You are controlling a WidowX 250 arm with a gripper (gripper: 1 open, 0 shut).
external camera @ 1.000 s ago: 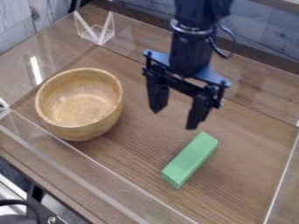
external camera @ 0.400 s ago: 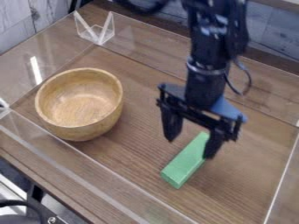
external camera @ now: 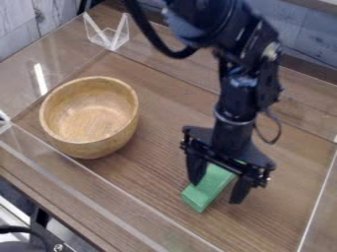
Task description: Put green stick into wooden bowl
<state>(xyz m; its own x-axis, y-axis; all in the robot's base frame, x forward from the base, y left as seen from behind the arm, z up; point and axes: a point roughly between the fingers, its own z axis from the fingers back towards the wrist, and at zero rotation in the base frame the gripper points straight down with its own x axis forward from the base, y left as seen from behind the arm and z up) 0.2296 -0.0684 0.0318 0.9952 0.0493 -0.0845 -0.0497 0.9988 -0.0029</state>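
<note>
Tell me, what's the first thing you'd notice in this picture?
Probably the big black robot arm reaching down on the right, its open hand set around the bright green stick lying on the wooden table. Next, the round wooden bowl sitting empty on the left, apart from the stick.

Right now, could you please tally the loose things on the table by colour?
Green: 1, the green stick, between the open gripper fingers
Tan wood: 1, the wooden bowl
Total: 2
</note>
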